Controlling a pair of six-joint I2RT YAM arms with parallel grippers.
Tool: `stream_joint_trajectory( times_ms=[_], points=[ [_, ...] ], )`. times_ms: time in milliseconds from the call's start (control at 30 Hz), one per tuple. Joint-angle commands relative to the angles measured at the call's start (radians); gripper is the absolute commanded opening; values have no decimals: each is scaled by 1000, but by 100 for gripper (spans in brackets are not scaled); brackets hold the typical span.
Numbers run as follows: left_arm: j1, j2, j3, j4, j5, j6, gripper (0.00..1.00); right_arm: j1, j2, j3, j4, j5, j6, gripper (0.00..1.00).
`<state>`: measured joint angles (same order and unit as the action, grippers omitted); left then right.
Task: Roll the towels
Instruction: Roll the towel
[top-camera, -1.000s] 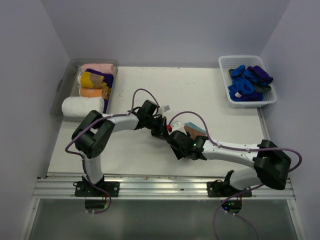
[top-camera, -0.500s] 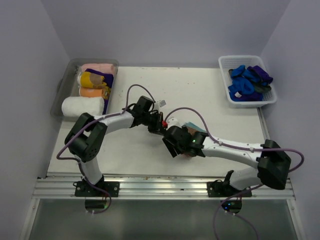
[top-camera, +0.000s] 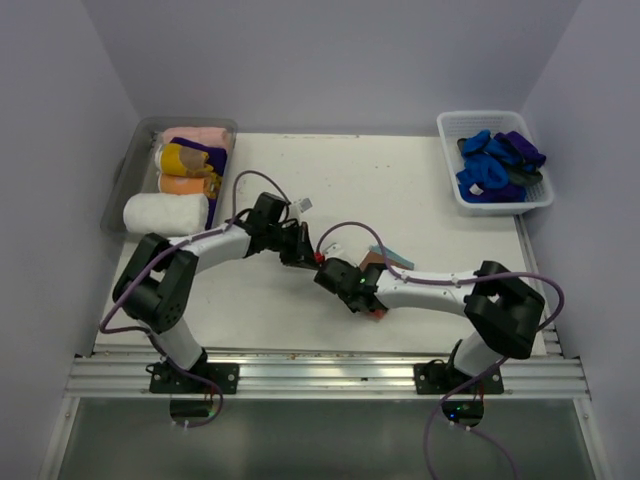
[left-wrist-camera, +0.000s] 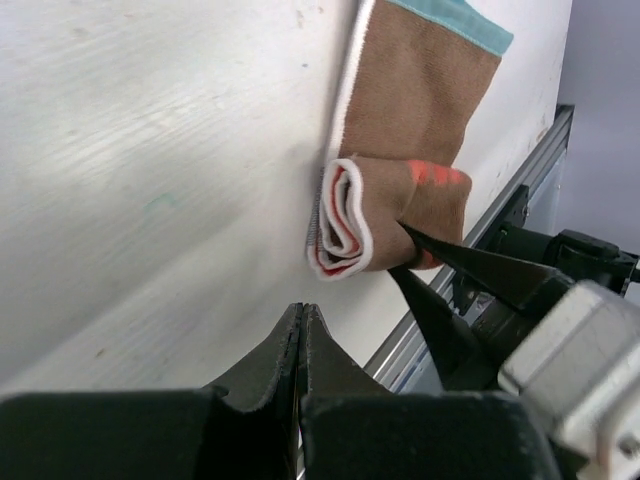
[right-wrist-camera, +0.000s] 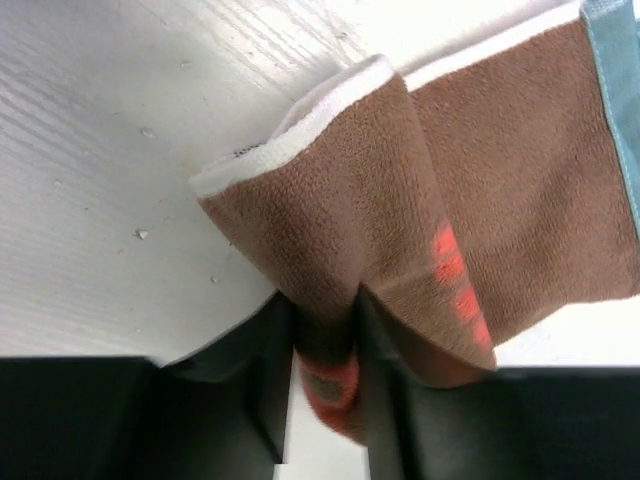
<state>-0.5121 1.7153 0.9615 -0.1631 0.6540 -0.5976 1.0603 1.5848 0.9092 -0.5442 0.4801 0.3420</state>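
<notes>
Right end effector (right-wrist-camera: 325, 335) clamped on part-rolled brown towel (right-wrist-camera: 500, 160) near the surface (left-wrist-camera: 150, 150) near edge; left end effector (left-wrist-camera: 302, 335) fingers together, just beside the towel.

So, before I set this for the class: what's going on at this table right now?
Two robot arms are working on a brown towel on the table. Its near end is rolled up, and the far end with the teal edge lies flat. The right gripper is shut on the rolled end. The left gripper is shut and empty, just short of the roll. Rolled towels sit in the bin at the far left.
</notes>
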Motion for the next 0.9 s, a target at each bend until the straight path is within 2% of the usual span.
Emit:
stream_joint_trajectory(
  times_ms=[0, 67, 100, 167, 300, 467, 533, 667, 867],
  points=[
    [75, -113, -49, 5, 7, 7, 0, 3, 27, 2, 78, -21, -8, 22],
    [104, -152, -87, -4, 4, 5, 0, 3, 20, 5, 107, -76, -24, 14],
    [130, -190, -99, -16, -2, 7, 0, 3, 9, 5, 146, -98, -32, 6],
    [165, -226, -125, -32, -13, 7, 5, 1, 7, 13, 206, -158, -49, 0],
    [221, -316, -161, -72, -27, 5, 16, 4, 40, 71, 282, -296, -57, 0],
    [260, -376, -173, -101, -21, 10, 16, 6, 60, 114, 409, -501, 31, 0],
    [262, -382, -170, -98, -4, 18, 16, 6, 52, 99, 435, -532, 61, 0],
    [262, -338, -179, -38, 110, 31, 15, 3, 17, 51, 474, -572, 83, 0],
    [256, -186, -233, 103, 251, 22, 13, -28, 30, 26, 474, -630, 88, 0]
  ],
)
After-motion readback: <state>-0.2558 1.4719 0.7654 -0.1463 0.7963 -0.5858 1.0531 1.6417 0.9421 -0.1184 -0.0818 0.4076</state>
